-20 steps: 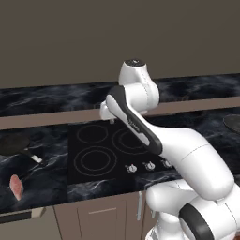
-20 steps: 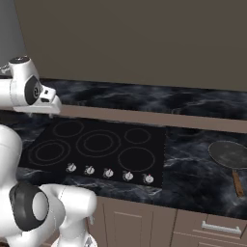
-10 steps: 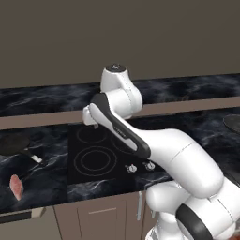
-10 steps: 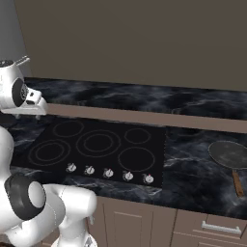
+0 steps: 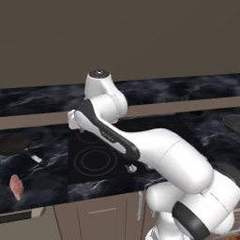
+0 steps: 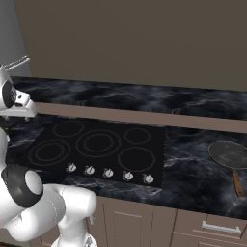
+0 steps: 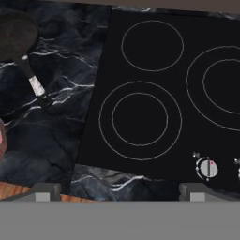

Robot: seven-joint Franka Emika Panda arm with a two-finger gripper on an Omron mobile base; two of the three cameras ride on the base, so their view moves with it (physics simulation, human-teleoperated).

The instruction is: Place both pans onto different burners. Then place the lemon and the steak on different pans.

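The smaller black pan (image 7: 16,35) sits on the dark counter (image 7: 61,136) left of the cooktop (image 7: 154,93), up and left of your gripper (image 7: 117,192), whose fingers stand wide apart, holding nothing. The steak (image 5: 17,186) lies near that pan's handle; the wider grey pan (image 6: 230,155) rests right of the cooktop.

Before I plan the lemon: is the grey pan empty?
Empty: the grey pan sits bare on the counter, right of the cooktop.
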